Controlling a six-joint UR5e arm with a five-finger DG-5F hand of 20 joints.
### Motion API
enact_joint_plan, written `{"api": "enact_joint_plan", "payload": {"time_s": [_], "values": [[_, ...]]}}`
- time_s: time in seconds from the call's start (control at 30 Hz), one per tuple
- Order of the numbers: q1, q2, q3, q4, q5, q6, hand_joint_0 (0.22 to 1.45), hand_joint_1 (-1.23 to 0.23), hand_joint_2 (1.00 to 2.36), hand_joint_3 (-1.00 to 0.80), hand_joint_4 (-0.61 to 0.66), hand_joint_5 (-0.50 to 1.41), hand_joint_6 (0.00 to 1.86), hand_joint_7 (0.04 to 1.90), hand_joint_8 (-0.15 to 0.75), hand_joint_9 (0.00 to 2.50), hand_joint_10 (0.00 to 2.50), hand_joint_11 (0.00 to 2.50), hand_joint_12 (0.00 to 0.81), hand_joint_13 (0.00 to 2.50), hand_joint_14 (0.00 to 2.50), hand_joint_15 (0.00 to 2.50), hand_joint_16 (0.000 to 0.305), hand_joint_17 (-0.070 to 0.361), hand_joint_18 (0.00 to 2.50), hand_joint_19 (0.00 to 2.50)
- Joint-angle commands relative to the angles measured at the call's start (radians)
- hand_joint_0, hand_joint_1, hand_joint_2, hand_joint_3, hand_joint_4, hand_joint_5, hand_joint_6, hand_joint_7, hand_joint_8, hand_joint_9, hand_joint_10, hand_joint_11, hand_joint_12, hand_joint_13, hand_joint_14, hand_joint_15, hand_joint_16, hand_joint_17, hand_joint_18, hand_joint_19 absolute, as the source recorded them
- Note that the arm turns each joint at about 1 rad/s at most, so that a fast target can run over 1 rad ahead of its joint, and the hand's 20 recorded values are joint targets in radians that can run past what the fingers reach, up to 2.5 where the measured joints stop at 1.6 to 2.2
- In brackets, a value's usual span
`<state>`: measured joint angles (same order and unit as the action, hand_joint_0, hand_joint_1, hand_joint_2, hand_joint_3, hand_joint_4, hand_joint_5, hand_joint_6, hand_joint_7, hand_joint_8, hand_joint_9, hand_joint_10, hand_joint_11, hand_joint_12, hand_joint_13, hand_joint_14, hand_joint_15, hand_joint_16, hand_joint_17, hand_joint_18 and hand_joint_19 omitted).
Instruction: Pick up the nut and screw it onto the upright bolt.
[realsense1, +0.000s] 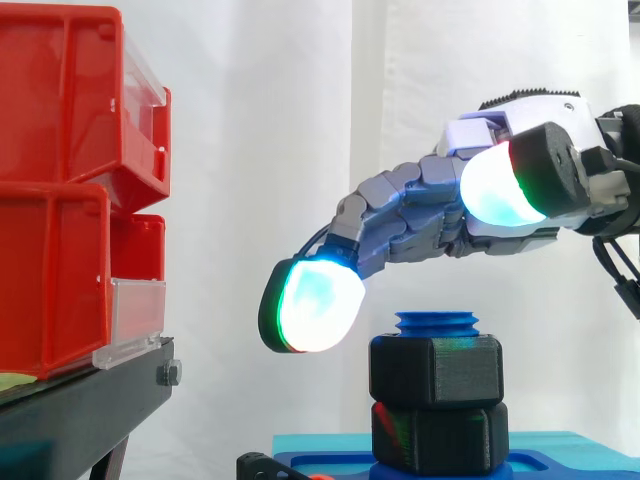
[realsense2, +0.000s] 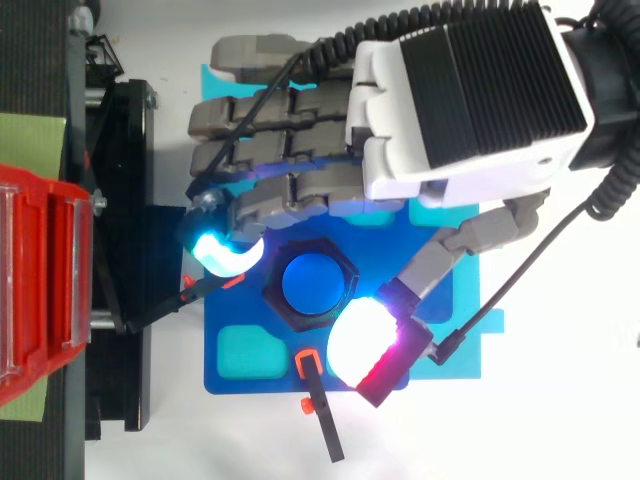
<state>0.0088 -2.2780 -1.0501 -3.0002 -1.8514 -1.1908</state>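
Two black nuts (realsense1: 437, 372) sit stacked on one blue bolt (realsense2: 315, 282), mid blue base (realsense2: 232, 378). The hand (realsense1: 425, 215) hangs above, fingers (realsense1: 315, 305) wide, holding nothing.

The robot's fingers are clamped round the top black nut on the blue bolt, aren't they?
No. The side view shows the hand open: its fingers hang above and beside the top black nut, not clamped round it. That nut does sit on the blue bolt.

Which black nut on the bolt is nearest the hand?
The upper nut, stacked on the lower nut, just under the tip of the blue bolt; the hand hovers above it.
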Motion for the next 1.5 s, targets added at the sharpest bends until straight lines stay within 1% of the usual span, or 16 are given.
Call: {"api": "enact_joint_plan", "payload": {"time_s": [0.0, 0.13, 0.23, 0.33, 0.47, 0.73, 0.77, 0.9, 0.97, 1.1, 1.13, 1.17, 1.2, 1.23, 1.33, 1.47], "values": [[0.002, 0.000, -0.005, 0.000, 0.001, 0.002, 0.41, -0.21, 1.00, -0.50, 0.11, -0.19, 0.50, 0.58, 0.235, 0.29, 0.00, 0.00, 0.388, 0.00, 0.00, 0.00, 0.064, 0.143, 0.00, 0.00], [0.002, 0.000, -0.005, -0.003, 0.001, 0.000, 0.41, -0.20, 1.00, -0.50, 0.12, -0.18, 0.50, 0.60, 0.239, 0.32, 0.00, 0.00, 0.390, 0.00, 0.00, 0.00, 0.064, 0.144, 0.00, 0.00], [0.002, 0.000, -0.005, -0.005, 0.001, 0.000, 0.42, -0.20, 1.00, -0.50, 0.15, -0.15, 0.50, 0.67, 0.249, 0.36, 0.00, 0.00, 0.391, 0.00, 0.00, 0.00, 0.062, 0.140, 0.00, 0.00], [0.000, 0.000, -0.005, -0.009, 0.001, 0.000, 0.42, -0.20, 1.00, -0.50, 0.20, -0.11, 0.50, 0.81, 0.265, 0.45, 0.00, 0.00, 0.391, 0.00, 0.00, 0.00, 0.059, 0.133, 0.00, 0.00], [-0.006, 0.000, -0.005, -0.009, -0.003, 0.000, 0.43, -0.23, 1.00, -0.50, 0.24, -0.07, 0.50, 0.95, 0.273, 0.61, 0.00, 0.00, 0.383, 0.14, 0.00, 0.00, 0.053, 0.120, 0.00, 0.00], [-0.010, 0.000, -0.005, -0.005, -0.008, -0.001, 0.46, -0.24, 1.00, -0.50, 0.21, 0.00, 0.50, 1.17, 0.294, 0.92, 0.00, 0.00, 0.367, 0.41, 0.00, 0.00, 0.043, 0.097, 0.02, 0.00], [-0.012, 0.000, -0.005, -0.005, -0.009, -0.001, 0.46, -0.24, 1.00, -0.50, 0.19, 0.01, 0.50, 1.23, 0.297, 0.99, 0.00, 0.00, 0.364, 0.45, 0.00, 0.00, 0.042, 0.094, 0.07, 0.00], [-0.018, 0.000, -0.005, -0.006, -0.012, -0.003, 0.47, -0.25, 1.00, -0.50, 0.17, 0.03, 0.50, 1.29, 0.295, 1.17, 0.00, 0.04, 0.349, 0.59, 0.00, 0.00, 0.040, 0.089, 0.22, 0.00], [-0.020, 0.000, -0.005, -0.005, -0.017, -0.006, 0.48, -0.26, 1.00, -0.50, 0.17, 0.05, 0.50, 1.32, 0.288, 1.31, 0.00, 0.07, 0.340, 0.70, 0.00, 0.00, 0.037, 0.084, 0.36, 0.00], [-0.026, 0.000, -0.005, -0.005, -0.023, -0.012, 0.48, -0.26, 1.00, -0.50, 0.16, 0.07, 0.50, 1.37, 0.276, 1.43, 0.00, 0.09, 0.324, 0.83, 0.00, 0.00, 0.035, 0.080, 0.46, 0.00], [-0.030, 0.000, -0.005, -0.006, -0.025, -0.015, 0.49, -0.26, 1.00, -0.50, 0.15, 0.08, 0.50, 1.38, 0.273, 1.49, 0.00, 0.11, 0.319, 0.88, 0.00, 0.00, 0.035, 0.078, 0.52, 0.00], [-0.030, 0.000, -0.005, -0.005, -0.025, -0.015, 0.49, -0.26, 1.00, -0.50, 0.14, 0.09, 0.50, 1.43, 0.267, 1.63, 0.01, 0.15, 0.303, 1.00, 0.00, 0.03, 0.033, 0.074, 0.66, 0.05], [-0.032, 0.000, -0.005, -0.005, -0.026, -0.016, 0.49, -0.26, 1.00, -0.50, 0.12, 0.10, 0.50, 1.45, 0.269, 1.70, 0.01, 0.18, 0.292, 1.06, 0.00, 0.04, 0.032, 0.073, 0.72, 0.09], [-0.032, 0.000, -0.005, -0.005, -0.028, -0.018, 0.50, -0.26, 1.00, -0.50, 0.10, 0.09, 0.56, 1.34, 0.262, 1.84, 0.01, 0.25, 0.271, 1.21, 0.00, 0.08, 0.029, 0.066, 0.89, 0.18], [-0.036, 0.000, -0.005, -0.005, -0.034, -0.021, 0.50, -0.26, 1.00, -0.50, 0.09, 0.09, 0.60, 1.26, 0.272, 2.06, 0.02, 0.42, 0.243, 1.36, 0.00, 0.12, 0.026, 0.059, 1.07, 0.26], [-0.040, 0.000, -0.005, -0.005, -0.035, -0.021, 0.50, -0.26, 1.00, -0.50, 0.09, 0.09, 0.61, 1.26, 0.283, 2.16, 0.02, 0.50, 0.258, 1.44, 0.00, 0.13, 0.026, 0.058, 1.10, 0.26]]}}
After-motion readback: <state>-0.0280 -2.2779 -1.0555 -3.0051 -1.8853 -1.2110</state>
